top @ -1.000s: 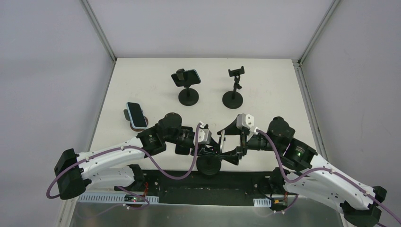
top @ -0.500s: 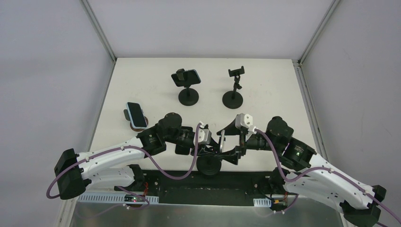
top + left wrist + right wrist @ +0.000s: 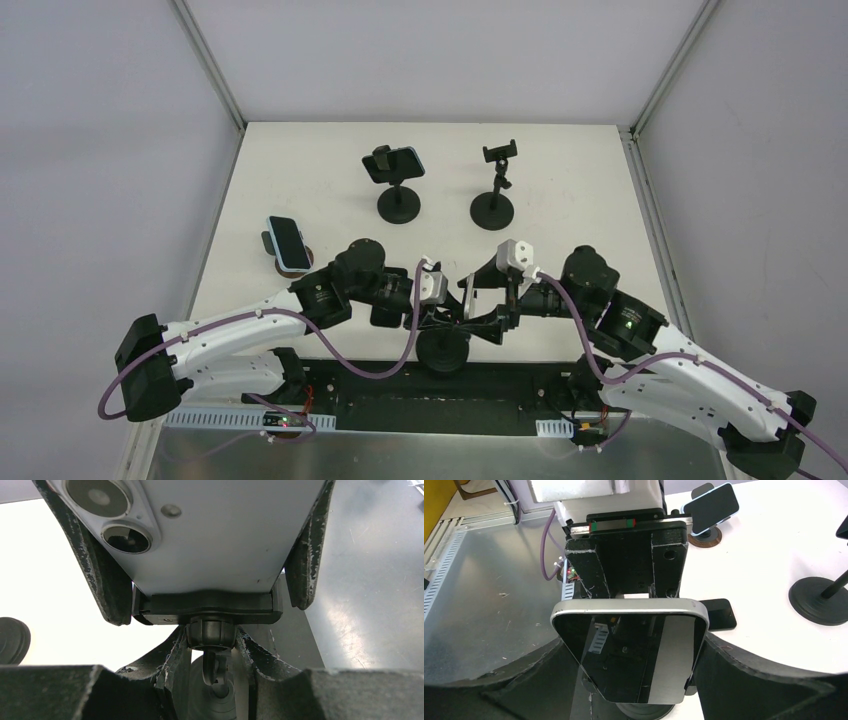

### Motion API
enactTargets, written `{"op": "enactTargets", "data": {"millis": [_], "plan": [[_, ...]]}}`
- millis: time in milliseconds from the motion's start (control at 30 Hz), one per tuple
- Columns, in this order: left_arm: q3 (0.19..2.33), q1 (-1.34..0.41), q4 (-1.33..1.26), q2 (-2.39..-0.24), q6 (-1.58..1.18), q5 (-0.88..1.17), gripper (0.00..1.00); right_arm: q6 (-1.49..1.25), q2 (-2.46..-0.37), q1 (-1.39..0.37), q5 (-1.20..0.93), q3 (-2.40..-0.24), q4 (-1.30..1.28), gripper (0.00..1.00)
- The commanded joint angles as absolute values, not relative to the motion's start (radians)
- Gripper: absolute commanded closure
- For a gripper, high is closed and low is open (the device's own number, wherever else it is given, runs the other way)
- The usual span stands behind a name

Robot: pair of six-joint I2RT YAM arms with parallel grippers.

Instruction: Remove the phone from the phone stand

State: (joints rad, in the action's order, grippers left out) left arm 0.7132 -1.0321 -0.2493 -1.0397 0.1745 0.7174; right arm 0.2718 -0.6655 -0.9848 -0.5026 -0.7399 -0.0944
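Compared with a second ago, the white right arm (image 3: pixel 640 335) is sitting in about the same place, and its end effector (image 3: pixel 473 302) is narrowing. From above, it and the left end effector (image 3: pixel 443 318) are meeting over the black round-based phone stand (image 3: pixel 443 352) at the white counter's (image 3: pixel 300 190) near edge; what the stand is carrying is getting lost there among black parts.

From the left wrist, the left end effector is pinching the stand's neck under the clamp (image 3: pixel 207 605), which is holding the grey-backed, silver-rimmed phone (image 3: pixel 215 535). Fingers (image 3: pixel 97 575) of the right end effector are flanking the phone's sides.

From the right wrist, the phone's glossy screen is facing the camera, with the right end effector spread either side; whether it is pressing the phone yet I cannot tell.

A light or off-centre squeeze could be letting the phone slip during the pull; a weakening left pinch could be letting the stand lift or tip with it
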Motion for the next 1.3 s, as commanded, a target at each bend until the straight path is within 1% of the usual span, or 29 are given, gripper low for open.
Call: {"op": "enactTargets", "data": {"millis": [0,133,200,367,600,700,833,867,933,1000,1167,1200,1233,1267], "plan": [[0.760,-1.022,-0.424,-1.026,0.223,0.652,1.00,0.262,-0.672,-0.989,-0.445,-0.742,-0.066,0.80],[0.788,-1.004,-0.430,-1.055,0.260,0.659,1.00,0.286,-0.682,-0.989,-0.322,-0.733,-0.043,0.86],[0.797,-0.986,-0.438,-1.076,0.265,0.668,1.00,0.303,-0.684,-0.989,-0.285,-0.732,-0.044,0.86],[0.804,-0.949,-0.458,-1.131,0.259,0.689,1.00,0.321,-0.694,-0.989,-0.265,-0.722,-0.046,0.86],[0.763,-0.948,-0.483,-1.148,0.244,0.664,1.00,0.302,-0.700,-0.989,-0.273,-0.670,-0.043,0.88],[0.743,-0.949,-0.491,-1.141,0.239,0.659,0.88,0.291,-0.692,-0.988,-0.272,-0.647,-0.037,0.89],[0.728,-0.949,-0.497,-1.133,0.235,0.666,0.76,0.277,-0.670,-0.988,-0.282,-0.617,-0.026,0.89],[0.725,-0.948,-0.497,-1.134,0.234,0.668,0.70,0.273,-0.666,-0.989,-0.284,-0.611,-0.023,0.90],[0.724,-0.948,-0.498,-1.132,0.230,0.676,0.67,0.266,-0.659,-0.988,-0.285,-0.601,-0.019,0.90],[0.725,-0.948,-0.501,-1.135,0.226,0.686,0.61,0.258,-0.654,-0.988,-0.285,-0.594,-0.014,0.90],[0.731,-0.949,-0.505,-1.145,0.212,0.716,0.54,0.250,-0.646,-0.989,-0.294,-0.587,-0.011,0.90],[0.732,-0.949,-0.506,-1.145,0.211,0.723,0.51,0.250,-0.645,-0.988,-0.295,-0.586,-0.011,0.90],[0.732,-0.949,-0.506,-1.145,0.208,0.728,0.45,0.250,-0.645,-0.989,-0.295,-0.586,-0.011,0.90],[0.731,-0.949,-0.507,-1.147,0.207,0.732,0.44,0.250,-0.644,-0.988,-0.295,-0.586,-0.011,0.90]]}}
